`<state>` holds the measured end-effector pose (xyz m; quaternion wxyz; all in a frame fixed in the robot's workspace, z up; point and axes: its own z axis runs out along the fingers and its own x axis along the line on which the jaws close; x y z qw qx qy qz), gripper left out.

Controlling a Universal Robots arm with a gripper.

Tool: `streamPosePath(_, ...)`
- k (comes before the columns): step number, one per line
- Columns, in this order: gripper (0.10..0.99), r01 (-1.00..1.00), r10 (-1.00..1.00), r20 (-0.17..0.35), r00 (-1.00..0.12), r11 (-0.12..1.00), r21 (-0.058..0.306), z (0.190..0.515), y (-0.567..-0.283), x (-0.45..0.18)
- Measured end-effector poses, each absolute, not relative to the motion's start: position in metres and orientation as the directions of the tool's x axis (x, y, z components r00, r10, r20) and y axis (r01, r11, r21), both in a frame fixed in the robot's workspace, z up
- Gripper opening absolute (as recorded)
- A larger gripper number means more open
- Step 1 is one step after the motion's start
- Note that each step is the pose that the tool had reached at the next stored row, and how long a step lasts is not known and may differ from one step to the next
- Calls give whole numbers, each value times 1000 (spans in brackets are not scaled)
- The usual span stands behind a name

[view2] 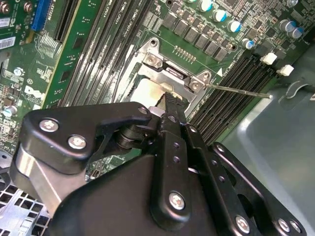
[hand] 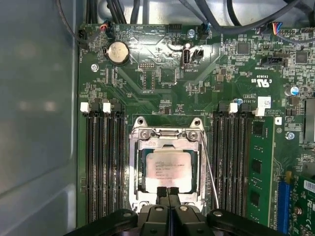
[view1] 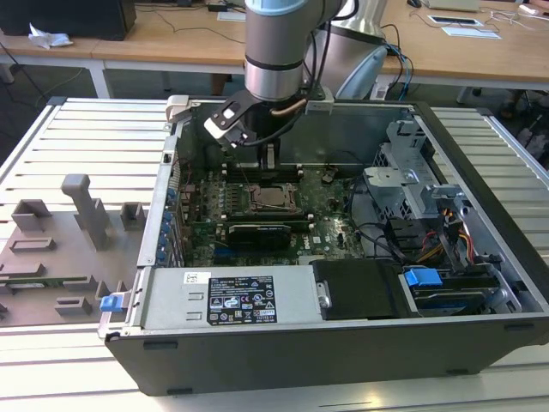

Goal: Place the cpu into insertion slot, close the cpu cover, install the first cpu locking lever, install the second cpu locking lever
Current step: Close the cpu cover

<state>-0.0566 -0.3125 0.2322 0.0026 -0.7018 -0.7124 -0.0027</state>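
Inside the computer case (view1: 343,354), fingers (hand: 161,193) pressed together overhang the cpu cover (hand: 167,135).

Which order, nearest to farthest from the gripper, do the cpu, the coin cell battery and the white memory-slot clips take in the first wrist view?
1. cpu, right at the gripper.
2. white memory-slot clips, farther off, out to both sides.
3. coin cell battery, farthest, beyond the clips.
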Motion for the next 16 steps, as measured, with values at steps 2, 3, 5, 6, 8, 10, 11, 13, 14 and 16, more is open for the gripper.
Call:
streamPosePath(2,106,1000,1000,7,-15,15,0,230,-313,-57)
streamPosePath(3,106,1000,1000,8,-15,15,0,228,-313,-57)
streamPosePath(5,106,1000,1000,8,-15,15,0,225,-313,-58)
streamPosePath(6,106,1000,1000,8,-15,15,0,223,-313,-58)
streamPosePath(8,106,1000,1000,8,-15,15,0,220,-313,-58)
streamPosePath(10,106,1000,1000,8,-15,15,0,217,-313,-59)
streamPosePath(11,106,1000,1000,8,-15,15,0,216,-313,-60)
streamPosePath(13,106,1000,1000,7,-15,15,0,214,-313,-63)
streamPosePath(14,106,1000,1000,7,-15,15,0,213,-313,-65)
streamPosePath(16,106,1000,1000,7,-15,15,0,212,-313,-70)
